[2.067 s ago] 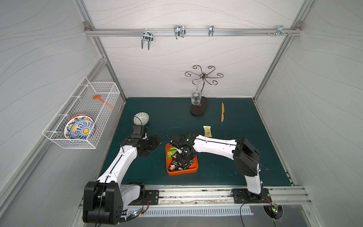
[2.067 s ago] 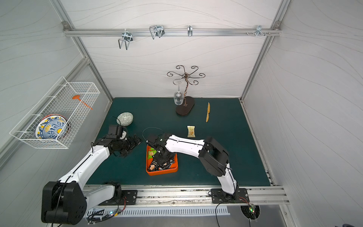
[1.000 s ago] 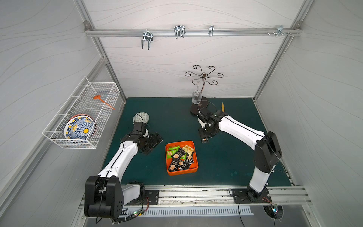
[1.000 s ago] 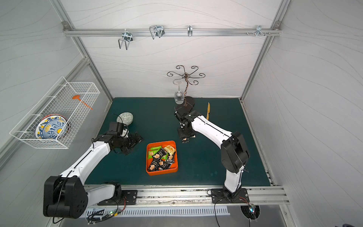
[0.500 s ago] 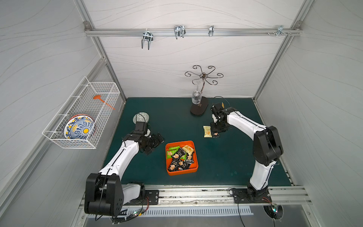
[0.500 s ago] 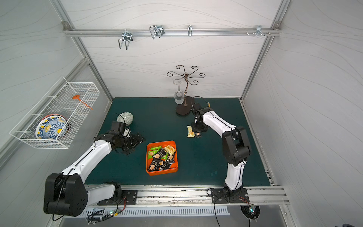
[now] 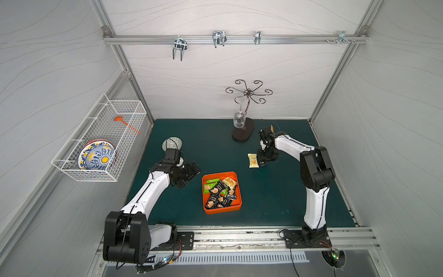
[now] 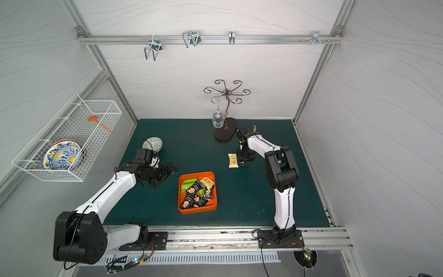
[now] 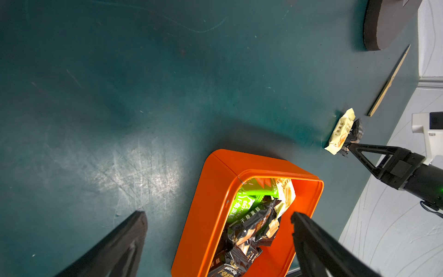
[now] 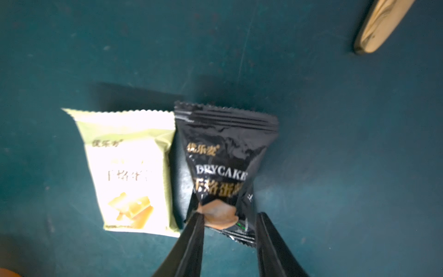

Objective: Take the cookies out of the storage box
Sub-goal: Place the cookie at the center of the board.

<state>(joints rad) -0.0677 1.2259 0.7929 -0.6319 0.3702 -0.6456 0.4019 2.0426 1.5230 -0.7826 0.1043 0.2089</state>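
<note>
Dark teal matting covers the surface [image 7: 215, 148], which is closed in by 3 white walls and fronted by 1 aluminium rail.

1 orange storage box [image 7: 221, 210] is set toward the front middle, with bare matting on all 4 sides. Inside it the cookies [image 7: 219, 191] are heaped. About 8 packets can be made out: 2 bright green, 1 pale yellow and the rest black. An exact count is prevented by overlap.

2 more packets are seen outside, well apart from the box toward the back right. 1 pale yellow packet [image 10: 129, 172] is laid flat, and 1 black packet [image 10: 225, 163] is placed just beside it, their long edges almost touching. The black packet is pinched at 1 end by the closed right tool [image 10: 229, 217]. Whether it is lifted off the matting cannot be told.

The left tool [image 9: 218, 220] is held wide open with nothing in it, near the box's left wall and above the matting.

1 wooden knife [image 10: 381, 26] is laid near the back edge, apart from the 2 packets. 1 metal glass stand [image 7: 244, 130] is placed at the back middle, and 1 wine glass [image 7: 239, 118] is hung on it upside down. 1 patterned bowl [image 7: 171, 143] is set at the back left, behind the left arm. On the left wall, 1 wire basket [image 7: 124, 105] is mounted, and 1 patterned plate [image 7: 97, 157] and 1 orange utensil [image 7: 119, 119] are kept in it.

Open matting is left between the box and the 2 packets, and to the right of the box as far as the right arm.
</note>
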